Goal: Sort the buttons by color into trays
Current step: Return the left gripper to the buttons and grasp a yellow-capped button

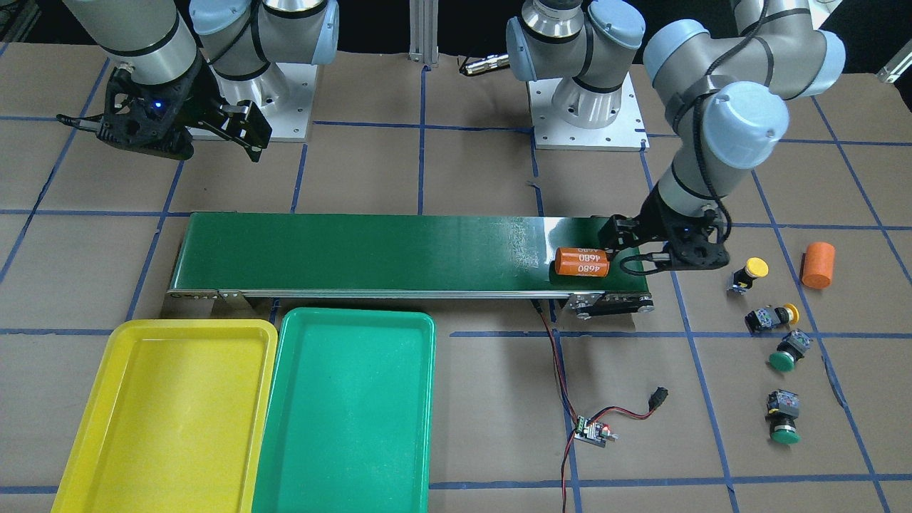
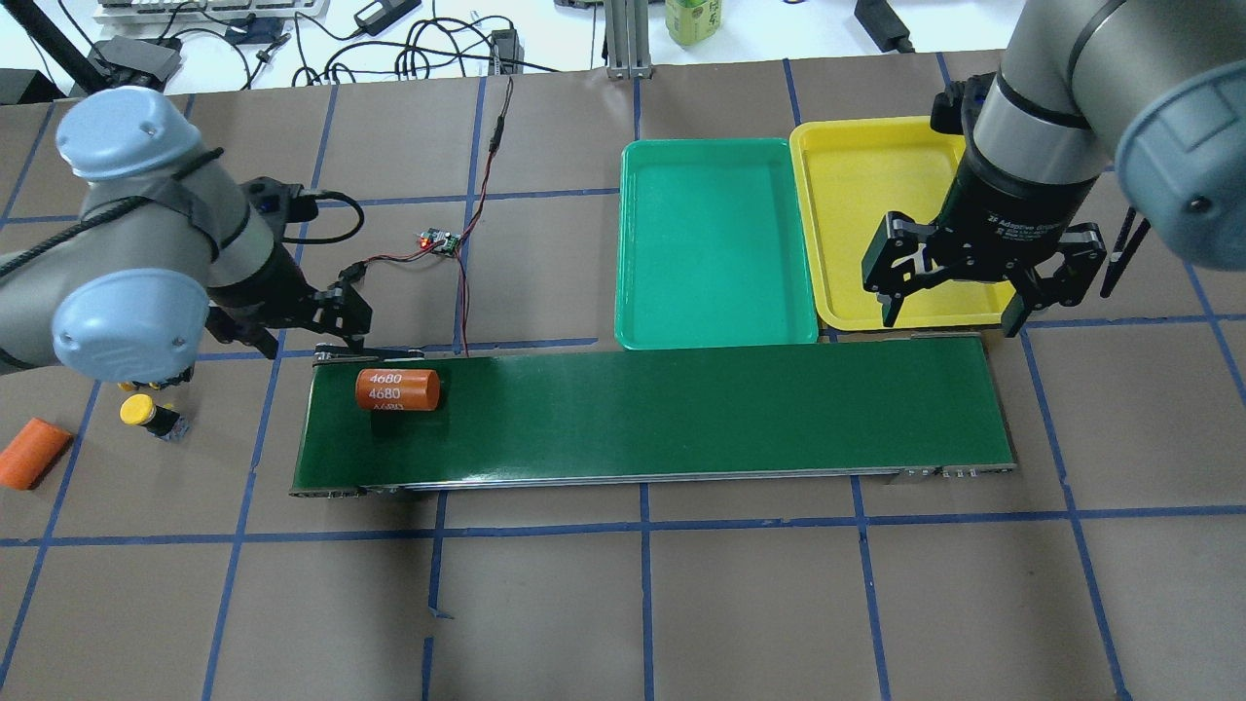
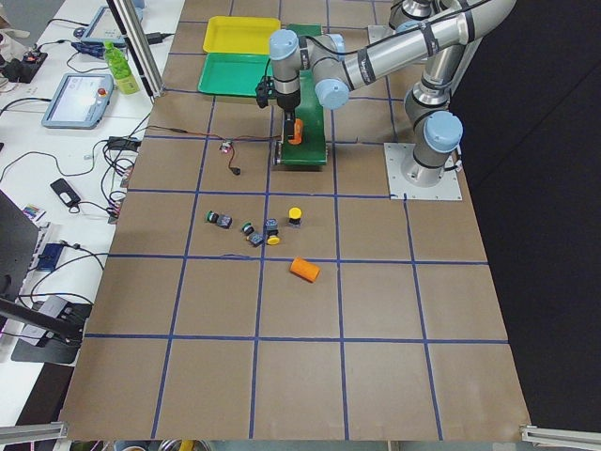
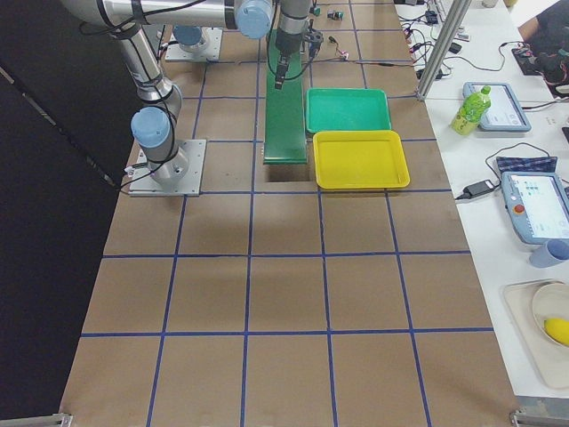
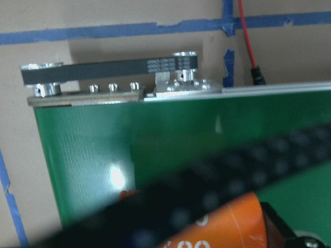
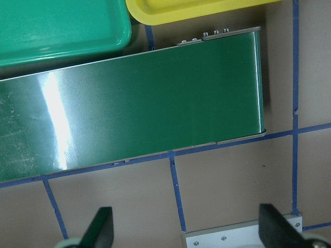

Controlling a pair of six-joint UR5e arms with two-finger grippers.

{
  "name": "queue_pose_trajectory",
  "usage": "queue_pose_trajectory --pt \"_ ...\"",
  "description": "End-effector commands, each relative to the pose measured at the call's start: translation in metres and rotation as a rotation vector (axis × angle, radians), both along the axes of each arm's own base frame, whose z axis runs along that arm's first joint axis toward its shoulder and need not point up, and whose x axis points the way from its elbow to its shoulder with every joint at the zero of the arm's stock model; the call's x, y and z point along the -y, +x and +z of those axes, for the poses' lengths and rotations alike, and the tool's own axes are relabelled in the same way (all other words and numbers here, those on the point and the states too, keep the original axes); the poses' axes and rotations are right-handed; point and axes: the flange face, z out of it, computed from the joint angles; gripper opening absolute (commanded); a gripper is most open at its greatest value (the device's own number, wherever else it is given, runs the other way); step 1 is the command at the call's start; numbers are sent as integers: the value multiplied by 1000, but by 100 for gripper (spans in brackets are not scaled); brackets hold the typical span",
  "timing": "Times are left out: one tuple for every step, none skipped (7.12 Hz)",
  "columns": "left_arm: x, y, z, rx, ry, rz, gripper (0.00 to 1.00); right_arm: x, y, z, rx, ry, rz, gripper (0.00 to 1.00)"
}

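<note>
Orange cylinder (image 1: 582, 261) lying on conveyor belt (image 1: 370, 249) beside left fingers (image 1: 620, 231).
Left fingers wide; right fingers (image 2: 886, 282) wide above belt end; four buttons (image 1: 771, 318) on desk (image 1: 463, 399).

Two fixed cameras look steeply down on the table (image 1: 484, 178) from opposite long sides, sharing the conveyor belt (image 1: 370, 249), yellow tray (image 1: 171, 413) and green tray (image 1: 349, 413). Two farther ones look along it from either end. Both wrist cameras look down on the belt, the left one from close up.
</note>
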Motion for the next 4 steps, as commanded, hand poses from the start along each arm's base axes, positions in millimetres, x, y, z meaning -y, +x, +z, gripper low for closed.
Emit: queue_pose_trajectory --pt "38 120 7 7 -11 -3 100 -8 0 -5 0 0 -1 100" --pt "46 166 -12 -9 13 -28 100 -8 0 -5 0 0 -3 100" --pt "47 207 -38 -38 40 -54 100 -8 -1 -5 -1 0 -2 100" --pt "42 220 -65 -62 70 -45 100 -8 -1 -5 -1 0 -2 100"
